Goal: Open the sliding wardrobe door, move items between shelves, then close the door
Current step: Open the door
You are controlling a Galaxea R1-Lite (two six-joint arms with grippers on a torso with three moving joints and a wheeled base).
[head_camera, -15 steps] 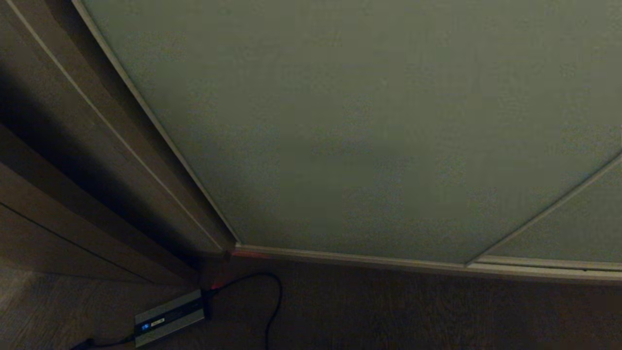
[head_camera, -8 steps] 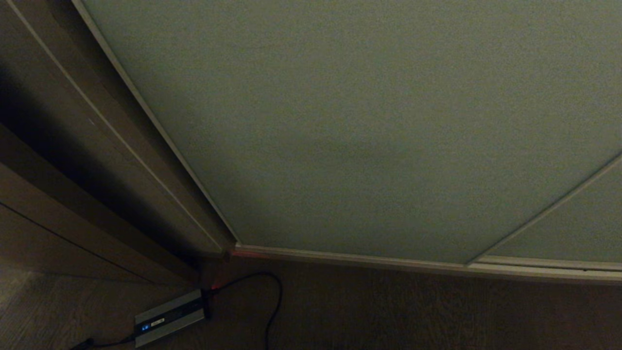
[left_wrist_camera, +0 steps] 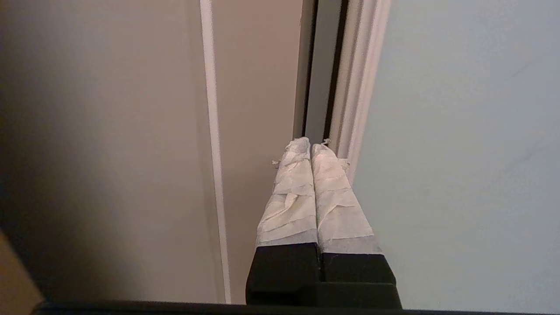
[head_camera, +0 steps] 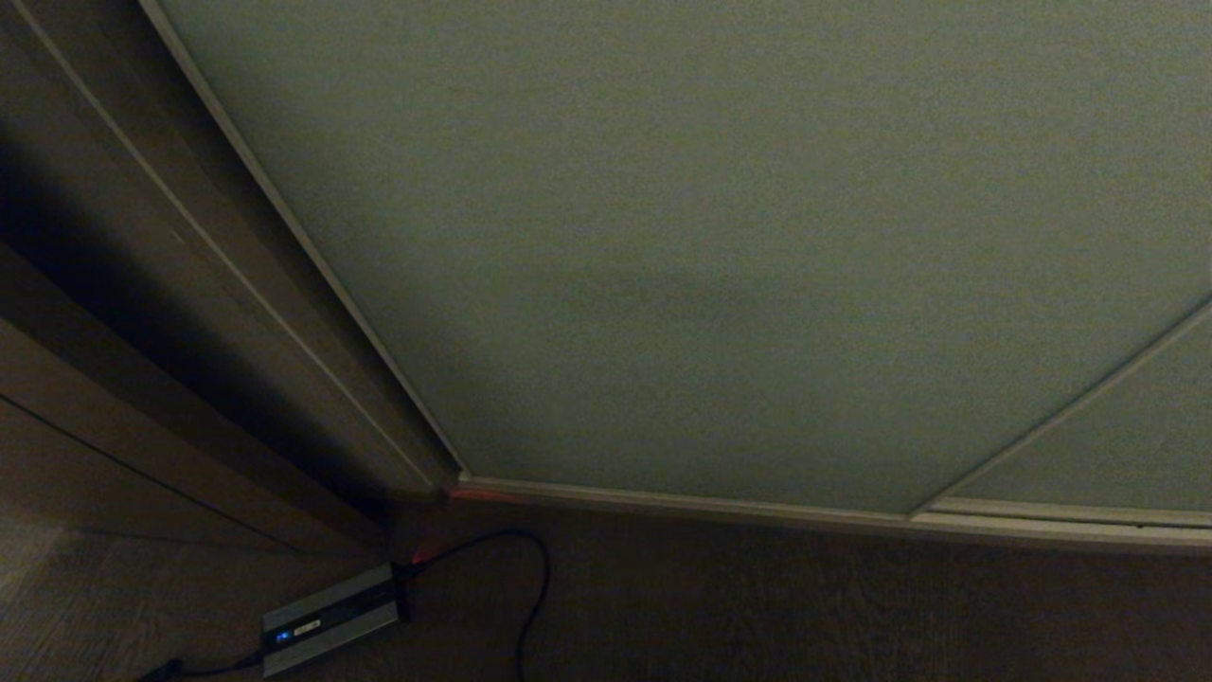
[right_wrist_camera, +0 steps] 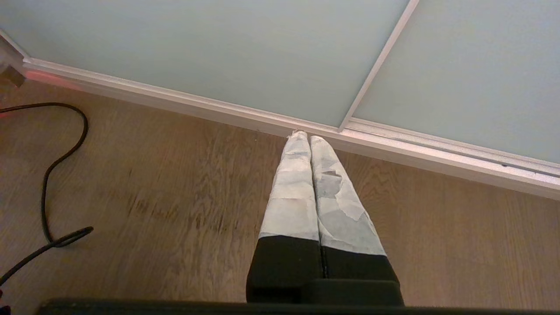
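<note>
sliding wardrobe door (head_camera: 720, 265) shut, head view shows no arms, left gripper (left_wrist_camera: 311, 146) closed empty at door's frame edge, right gripper (right_wrist_camera: 304, 136) closed empty over floor (right_wrist_camera: 175, 197), cable (right_wrist_camera: 52, 170) near

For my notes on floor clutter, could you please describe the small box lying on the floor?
Find the grey-green sliding wardrobe door; follow its pale frame down to its lower left corner. Just below, on the wood floor, lies a flat silver-and-black box, the only thing with a tiny blue light.

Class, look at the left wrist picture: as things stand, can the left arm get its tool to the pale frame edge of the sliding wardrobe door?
Probably yes. The left tool, shut, points at the dark gap beside the sliding wardrobe door's pale frame edge, and nothing stands between them.
</note>
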